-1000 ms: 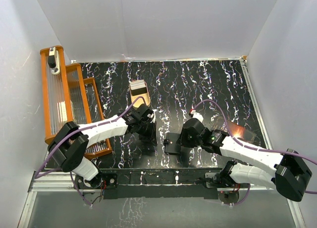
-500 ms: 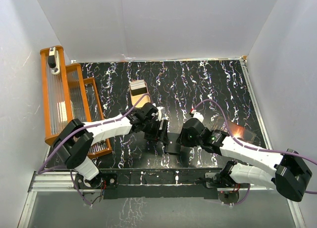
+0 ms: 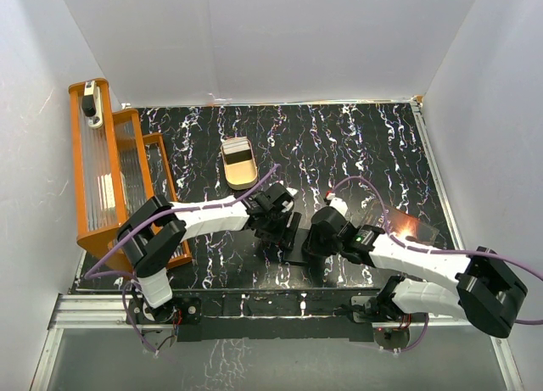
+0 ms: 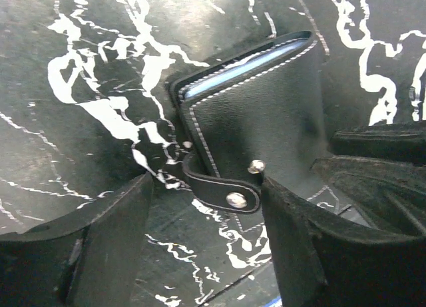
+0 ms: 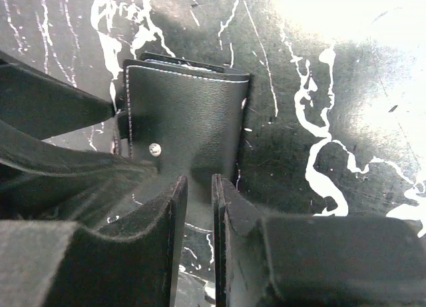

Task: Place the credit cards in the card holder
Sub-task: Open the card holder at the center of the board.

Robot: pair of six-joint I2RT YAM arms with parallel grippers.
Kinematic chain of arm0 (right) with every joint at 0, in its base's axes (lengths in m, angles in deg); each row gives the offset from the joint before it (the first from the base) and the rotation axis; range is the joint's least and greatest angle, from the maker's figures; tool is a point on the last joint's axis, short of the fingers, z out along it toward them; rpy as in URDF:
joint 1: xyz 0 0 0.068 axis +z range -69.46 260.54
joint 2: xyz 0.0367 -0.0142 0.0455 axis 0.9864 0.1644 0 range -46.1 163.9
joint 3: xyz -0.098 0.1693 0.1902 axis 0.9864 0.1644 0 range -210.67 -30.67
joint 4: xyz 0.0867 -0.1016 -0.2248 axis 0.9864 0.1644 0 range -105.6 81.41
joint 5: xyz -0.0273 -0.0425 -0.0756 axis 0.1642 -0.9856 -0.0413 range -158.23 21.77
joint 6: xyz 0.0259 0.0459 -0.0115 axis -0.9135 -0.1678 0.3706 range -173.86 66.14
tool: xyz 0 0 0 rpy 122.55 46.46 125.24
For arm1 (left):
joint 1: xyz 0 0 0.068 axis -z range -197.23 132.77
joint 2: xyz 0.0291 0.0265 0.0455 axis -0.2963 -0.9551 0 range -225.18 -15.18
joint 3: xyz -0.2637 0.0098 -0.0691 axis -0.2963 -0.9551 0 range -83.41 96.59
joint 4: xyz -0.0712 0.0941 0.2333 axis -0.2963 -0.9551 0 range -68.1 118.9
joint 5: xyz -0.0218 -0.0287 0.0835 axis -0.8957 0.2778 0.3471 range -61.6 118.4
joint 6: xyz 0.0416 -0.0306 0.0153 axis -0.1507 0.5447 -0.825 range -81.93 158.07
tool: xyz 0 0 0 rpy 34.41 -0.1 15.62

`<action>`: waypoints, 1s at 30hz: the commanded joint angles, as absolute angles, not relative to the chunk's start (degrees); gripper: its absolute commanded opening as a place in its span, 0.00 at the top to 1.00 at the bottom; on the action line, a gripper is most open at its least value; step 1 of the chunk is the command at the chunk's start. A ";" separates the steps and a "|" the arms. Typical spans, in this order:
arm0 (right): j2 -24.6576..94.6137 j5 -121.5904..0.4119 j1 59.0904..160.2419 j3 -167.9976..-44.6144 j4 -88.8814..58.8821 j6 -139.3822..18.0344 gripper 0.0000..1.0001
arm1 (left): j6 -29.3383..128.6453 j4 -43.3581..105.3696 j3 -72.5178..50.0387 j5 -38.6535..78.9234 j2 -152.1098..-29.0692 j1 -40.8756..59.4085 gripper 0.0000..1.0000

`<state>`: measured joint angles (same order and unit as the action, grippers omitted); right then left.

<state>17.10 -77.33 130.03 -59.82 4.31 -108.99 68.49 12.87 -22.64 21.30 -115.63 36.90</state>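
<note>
The holder [image 4: 256,117] lies folded flat on the table [image 3: 356,145], at about 6 o'clock from the table's centre, between the two grippers. A blue-grey card [image 4: 246,66] shows as a thin edge between its leaves at the holder's 12 o'clock side in the left wrist view. The strap [image 4: 216,190] curls round the 7 o'clock corner with its snap [image 4: 236,200] undone. The left gripper [image 4: 206,194] has its jaws spread wide, one on each side of that strap, gripping nothing. The right gripper [image 5: 200,180] comes in from the holder's 6 o'clock in its own view, jaws almost together and over the holder's face, gripping nothing. The holder looks light and soft, so its leaves will likely flex and spring back toward closed; it needs one grip pinning an outer leaf near the fold while the other lifts the free leaf. The strap is a floppy tab and would pull rather than lift. The smooth face may slide on the table. Cards are stiff, thin and slick: best taken by the long edges.
</note>
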 commanded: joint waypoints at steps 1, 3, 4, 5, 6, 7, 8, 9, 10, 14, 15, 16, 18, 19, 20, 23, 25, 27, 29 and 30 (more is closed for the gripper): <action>18.53 -79.36 130.11 -59.33 0.21 -109.42 0.81 | 67.86 9.89 -23.58 26.90 -112.89 36.98 0.40; 19.16 -79.68 130.11 -59.05 0.13 -109.29 0.81 | 68.07 10.14 -24.53 27.16 -111.64 36.92 0.49; 19.37 -79.73 130.11 -58.87 0.02 -109.13 0.81 | 68.28 10.44 -25.09 27.02 -110.96 36.94 0.55; 19.61 -79.82 130.10 -58.80 0.05 -108.96 0.81 | 68.52 10.66 -25.66 26.88 -110.24 36.93 0.60; 19.73 -79.90 130.09 -58.72 0.17 -108.77 0.81 | 68.83 10.82 -26.14 26.71 -109.44 36.99 0.66; 19.83 -79.99 130.10 -58.71 0.33 -108.61 0.81 | 69.14 11.11 -26.64 26.47 -108.74 36.96 0.73; 19.82 -80.17 130.11 -58.71 0.58 -108.47 0.81 | 69.57 11.41 -27.16 26.07 -108.02 36.99 0.80; 19.73 -80.26 130.11 -58.63 0.77 -108.36 0.81 | 69.95 11.75 -27.69 25.81 -107.21 36.96 0.88; 19.54 -80.36 130.11 -58.67 1.10 -108.35 0.81 | 70.45 12.03 -28.07 25.58 -106.41 36.95 0.95; 17.96 -79.93 130.11 -60.07 3.90 -108.14 0.79 | 72.10 13.09 -29.30 23.07 -103.03 36.96 1.00; 17.42 -79.47 130.10 -60.64 4.57 -108.08 0.77 | 72.66 13.68 -29.68 22.03 -102.28 36.95 1.00; 16.77 -79.02 130.10 -61.58 5.22 -108.01 0.75 | 73.24 14.25 -30.09 21.13 -101.55 36.96 1.00; 15.68 -77.60 130.11 -62.83 5.93 -108.00 0.67 | 74.57 15.09 -30.64 19.68 -100.33 36.98 1.00; 15.12 -76.84 130.11 -63.44 6.08 -108.08 0.64 | 75.21 15.67 -30.86 19.19 -99.68 36.92 1.00; 14.74 -76.06 130.11 -63.88 6.11 -108.09 0.60 | 75.85 16.12 -31.11 18.63 -99.10 36.99 1.00; 13.94 -73.68 130.18 -64.90 5.28 -108.55 0.51 | 77.85 17.74 -31.66 17.35 -96.90 36.96 1.00; 13.47 -71.34 130.20 -65.07 3.41 -108.49 0.44 | 78.73 18.50 -31.88 16.60 -95.86 36.99 1.00; 13.36 -70.18 130.24 -65.16 2.34 -109.11 0.40 | 79.25 18.95 -32.07 16.28 -95.32 36.93 1.00; 13.25 -70.16 130.28 -65.09 1.95 -109.55 0.39 | 79.29 18.83 -31.84 16.15 -95.17 36.99 1.00; 13.36 -70.33 130.28 -64.91 1.98 -109.58 0.39 | 79.29 18.61 -31.70 16.18 -95.10 36.98 1.00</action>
